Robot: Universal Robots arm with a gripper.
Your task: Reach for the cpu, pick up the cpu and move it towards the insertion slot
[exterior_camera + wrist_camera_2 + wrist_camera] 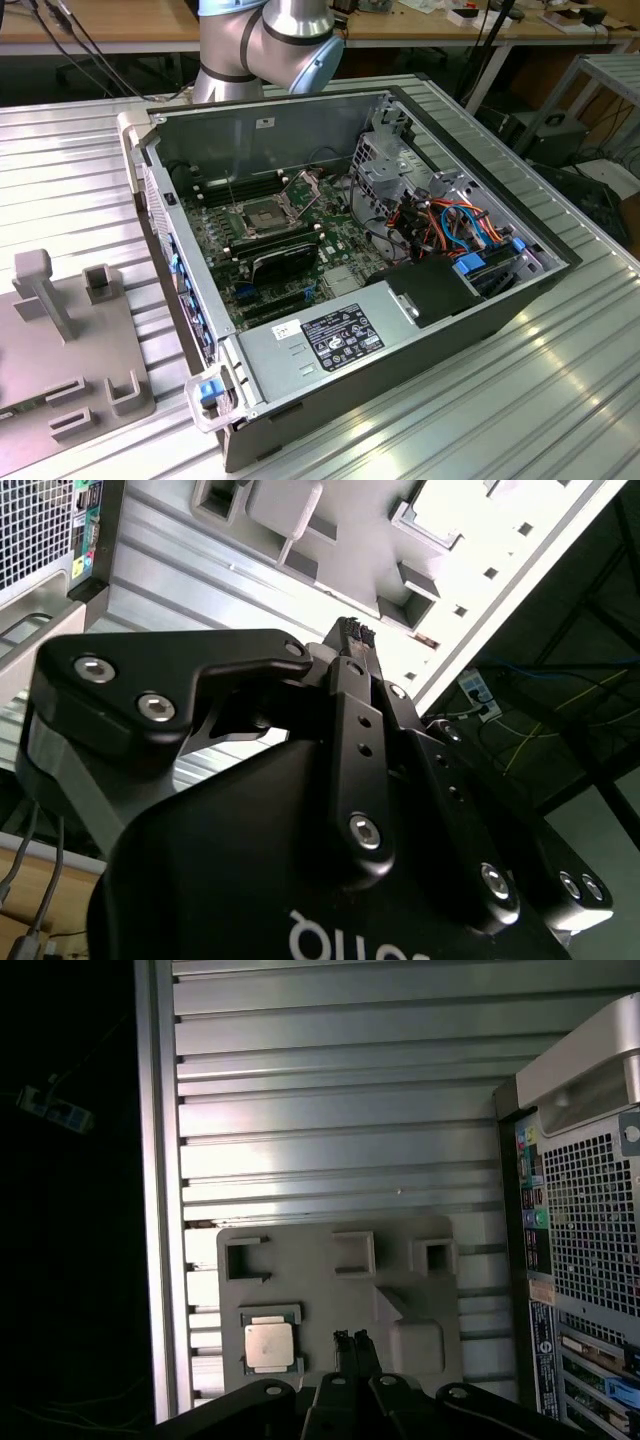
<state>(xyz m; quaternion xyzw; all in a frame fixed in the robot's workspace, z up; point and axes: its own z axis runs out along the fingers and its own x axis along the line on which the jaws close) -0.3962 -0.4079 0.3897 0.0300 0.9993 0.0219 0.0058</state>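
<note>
The cpu (269, 1345), a small silver square, lies in a recessed holder on the grey fixture plate (330, 1300) in the first wrist view. My gripper (351, 1340) hangs above that plate, a short way to one side of the cpu and not touching it. Its two thin black fingers are pressed together with nothing between them, which also shows at the gripper (352, 632) in the second wrist view. The insertion slot (262, 213) sits on the motherboard inside the open computer case (500, 300), its metal frame flipped up.
The grey fixture plate (60, 330) with upright posts lies on the ribbed metal table at the exterior view's left, beside the case. The case's rear panel (585, 1240) stands close to the plate. The arm's base (265, 45) rises behind the case.
</note>
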